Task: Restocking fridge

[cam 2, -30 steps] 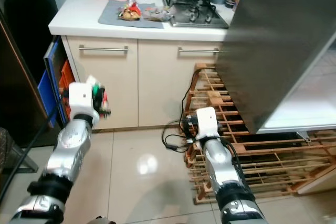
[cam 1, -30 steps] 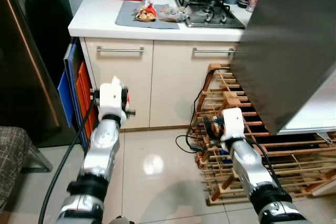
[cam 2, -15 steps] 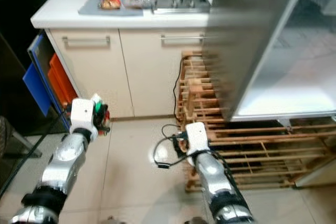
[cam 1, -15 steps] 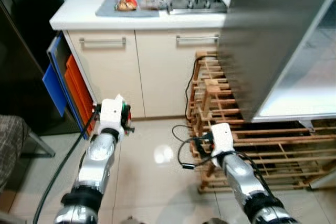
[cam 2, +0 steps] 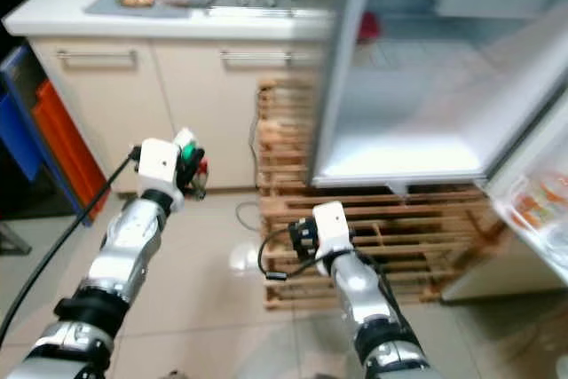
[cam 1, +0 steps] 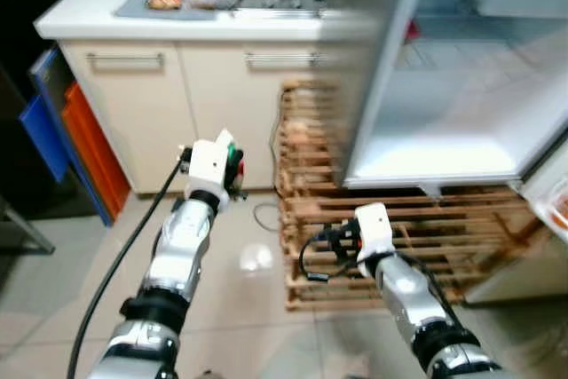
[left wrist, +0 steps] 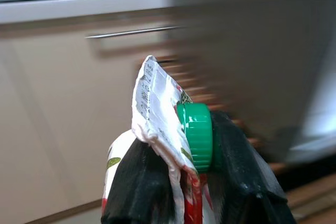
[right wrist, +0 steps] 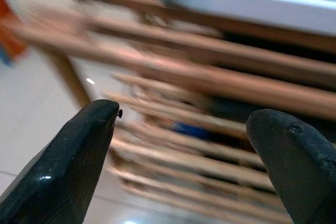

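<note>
Your view has swung right since a second ago: the open fridge (cam 1: 461,113) now faces you, shelves nearly bare. Left gripper (left wrist: 191,145) clamps the green-capped carton (left wrist: 163,129), held above the floor near the cabinet. Right gripper (right wrist: 184,145) gapes wide by the wooden rack (cam 1: 399,237). Next, you'd likely shelve it.

White-and-red printed carton with green screw cap (left wrist: 157,145): upright in my left gripper (left wrist: 191,182), pinched between both black fingers, gable top creased. White fridge (cam 1: 444,122): door open, pale shelves, lower interior bare.
</note>
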`<state>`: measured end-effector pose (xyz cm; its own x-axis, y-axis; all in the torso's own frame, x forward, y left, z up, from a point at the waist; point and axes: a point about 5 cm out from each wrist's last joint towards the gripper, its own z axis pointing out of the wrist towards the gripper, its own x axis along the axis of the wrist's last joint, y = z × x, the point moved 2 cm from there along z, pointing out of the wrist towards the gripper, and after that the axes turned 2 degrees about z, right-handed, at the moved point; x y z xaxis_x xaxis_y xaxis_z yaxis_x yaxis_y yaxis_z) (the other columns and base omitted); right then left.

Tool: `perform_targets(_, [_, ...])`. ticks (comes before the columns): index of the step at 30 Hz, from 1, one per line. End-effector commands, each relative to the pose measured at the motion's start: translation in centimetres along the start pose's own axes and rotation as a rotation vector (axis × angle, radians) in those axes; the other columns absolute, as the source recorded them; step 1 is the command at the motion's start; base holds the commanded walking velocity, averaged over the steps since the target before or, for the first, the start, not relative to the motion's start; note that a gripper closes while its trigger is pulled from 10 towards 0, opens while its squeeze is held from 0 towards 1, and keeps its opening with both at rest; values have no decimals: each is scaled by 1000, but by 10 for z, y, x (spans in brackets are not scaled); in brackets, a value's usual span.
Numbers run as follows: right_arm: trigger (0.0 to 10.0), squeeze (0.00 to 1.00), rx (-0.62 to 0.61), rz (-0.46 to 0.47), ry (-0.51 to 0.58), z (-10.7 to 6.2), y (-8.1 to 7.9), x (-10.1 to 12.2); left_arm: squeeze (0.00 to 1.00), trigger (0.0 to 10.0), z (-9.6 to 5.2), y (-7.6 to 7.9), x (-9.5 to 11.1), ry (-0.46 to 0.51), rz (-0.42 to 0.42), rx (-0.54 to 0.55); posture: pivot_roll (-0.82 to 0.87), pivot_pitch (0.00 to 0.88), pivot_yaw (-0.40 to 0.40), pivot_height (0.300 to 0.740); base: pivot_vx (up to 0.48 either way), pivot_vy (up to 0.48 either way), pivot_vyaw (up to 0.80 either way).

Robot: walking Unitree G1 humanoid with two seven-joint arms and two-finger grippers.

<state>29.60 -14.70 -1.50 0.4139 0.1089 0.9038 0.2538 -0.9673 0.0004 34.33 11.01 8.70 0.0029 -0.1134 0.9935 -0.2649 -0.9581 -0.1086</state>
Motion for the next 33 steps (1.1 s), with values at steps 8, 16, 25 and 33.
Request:
perform_targets(8, [10000, 12, -67, 32, 50, -3, 12, 8, 0, 10000, -1, -12, 13, 52, -4, 12, -32, 0, 13, 740, 0, -150, 0])
perform_targets(16, [10000, 0, -384, -66, 297, -15, 62, 72, 0, 10000, 3, -13, 19, 66, -5, 13, -56, 0, 12, 740, 0, 0, 0])
perform_targets(25, [10000, 8, -536, -107, 316, -30, 101, 85, 0, 10000, 9, -7, 28, 93, 8, -9, -70, 0, 14, 740, 0, 0, 0])
perform_targets(33, [10000, 8, -675, -166, 230, -50, 139, 72, 0, 10000, 10, -8, 28, 90, 14, -11, -75, 0, 22, 740, 0, 0, 0])
